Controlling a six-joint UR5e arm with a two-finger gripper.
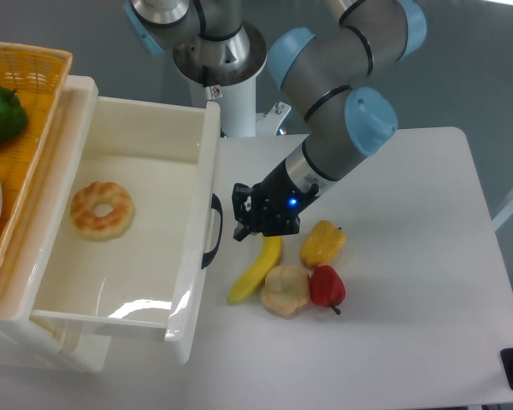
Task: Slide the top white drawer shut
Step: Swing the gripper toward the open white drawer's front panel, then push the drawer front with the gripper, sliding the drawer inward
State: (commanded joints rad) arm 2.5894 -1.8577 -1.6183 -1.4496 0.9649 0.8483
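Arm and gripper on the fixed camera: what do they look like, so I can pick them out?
The arm has thick grey tubular links with light blue caps on the joints. The gripper is black and blocky with short black fingers, and a small blue light glows on its body. No loose cables show.

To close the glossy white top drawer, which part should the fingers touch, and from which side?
The flat front panel of the glossy white plastic top drawer, beside its black curved handle, approached from the table side where the gripper is. The drawer stands pulled far out, so pushing likely suffices.
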